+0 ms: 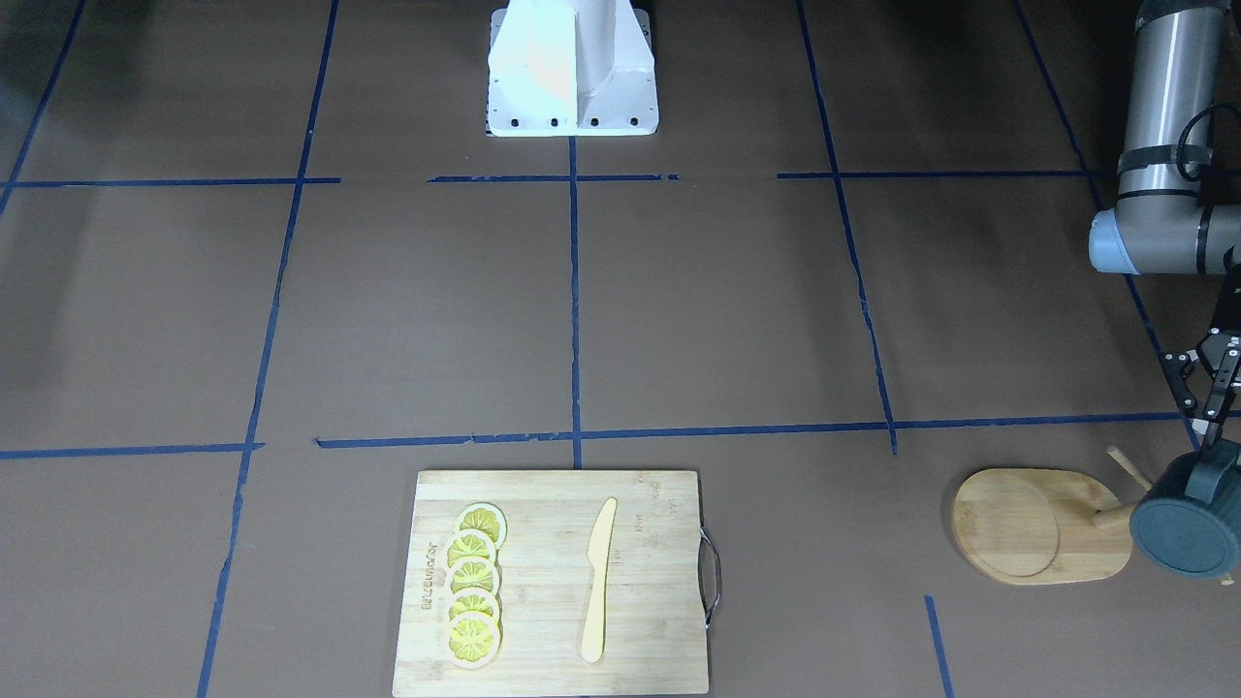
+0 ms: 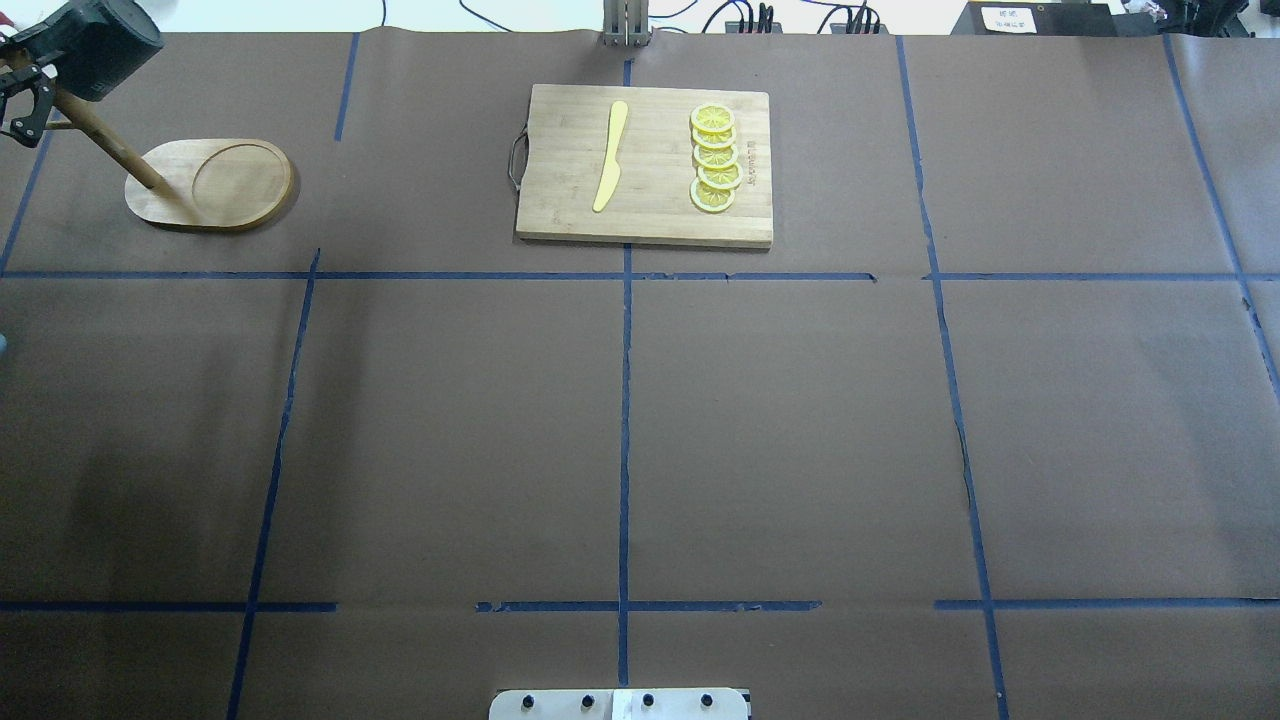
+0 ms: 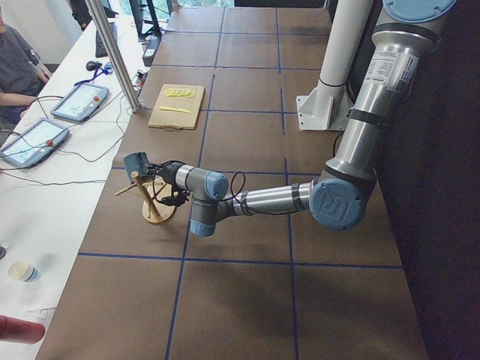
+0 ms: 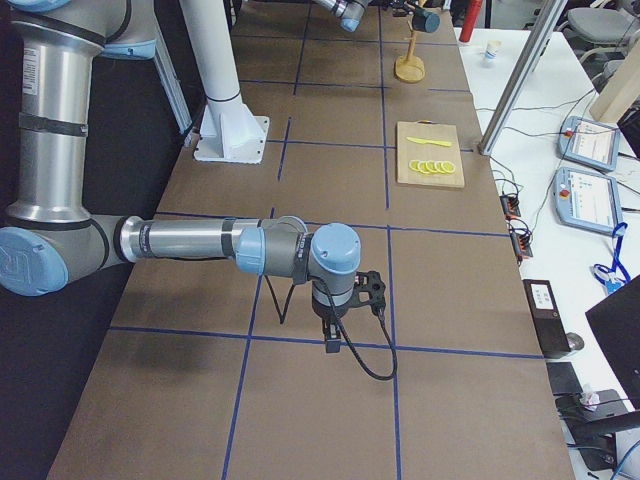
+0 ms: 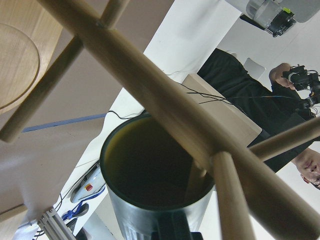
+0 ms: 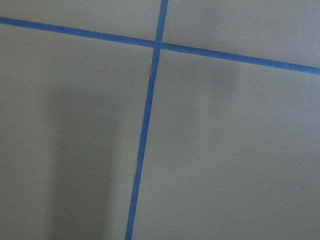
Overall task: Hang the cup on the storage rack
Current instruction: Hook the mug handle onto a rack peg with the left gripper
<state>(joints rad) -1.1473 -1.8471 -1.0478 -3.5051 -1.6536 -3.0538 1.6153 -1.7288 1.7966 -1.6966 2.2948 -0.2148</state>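
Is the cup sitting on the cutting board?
No, the cup is up at the storage rack; the cutting board carries only a knife and lemon slices.

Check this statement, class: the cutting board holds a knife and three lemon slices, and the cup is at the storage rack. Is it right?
Wrong in one point: the cutting board holds a knife and five lemon slices, not three, as the exterior front-facing view shows. The cup is at the storage rack, as stated.
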